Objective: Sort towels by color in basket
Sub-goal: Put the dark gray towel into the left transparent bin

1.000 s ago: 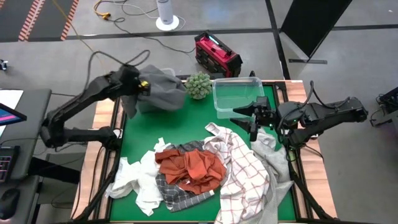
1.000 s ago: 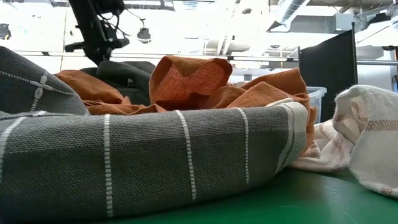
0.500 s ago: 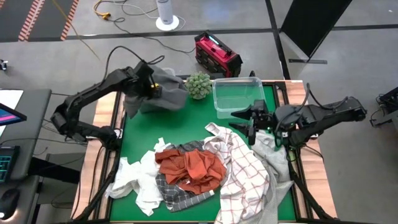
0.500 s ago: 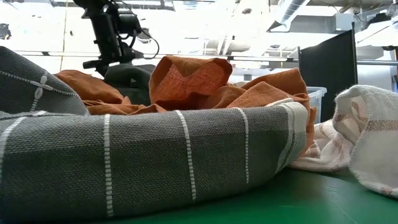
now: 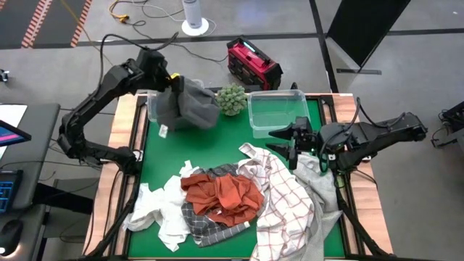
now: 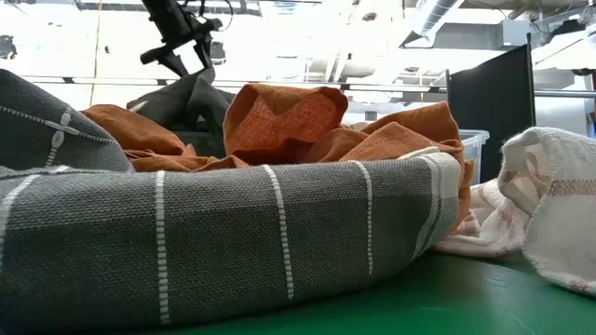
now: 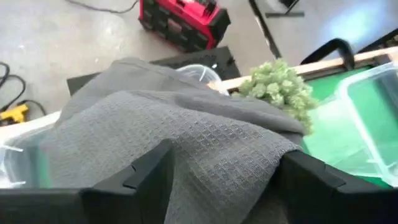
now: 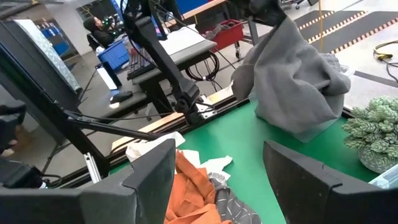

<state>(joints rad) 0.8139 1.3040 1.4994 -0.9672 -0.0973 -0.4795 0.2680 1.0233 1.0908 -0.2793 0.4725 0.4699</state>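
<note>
A dark grey towel (image 5: 190,105) lies draped over a clear bin (image 5: 152,103) at the table's far left. My left gripper (image 5: 167,78) stands open just above the towel's top fold (image 7: 211,143), one finger on either side of it. A heap in the table's middle holds a rust-orange towel (image 5: 221,196), a dark grey plaid one (image 5: 210,226), a white one (image 5: 156,210) and a white grid-lined one (image 5: 286,199). My right gripper (image 5: 293,143) hovers open at the heap's far right, nothing between its fingers (image 8: 149,180). My left gripper is open over the dark grey towel's top fold (image 7: 217,155), slanting down from the far left. I cannot tell whether its fingers touch the cloth.
A second clear bin (image 5: 277,112) stands at the far right with bare walls showing. A small green plant (image 5: 231,99) sits between the two bins. A light grey towel (image 5: 319,177) hangs toward the right edge. Bare green table (image 5: 210,148) lies between bins and heap.
My left gripper has opened, risen and drawn back toward the table's far edge. The dark grey towel has stayed draped over the far-left bin, its top drawn up higher. Its left flap has pulled in from the table's left edge.
</note>
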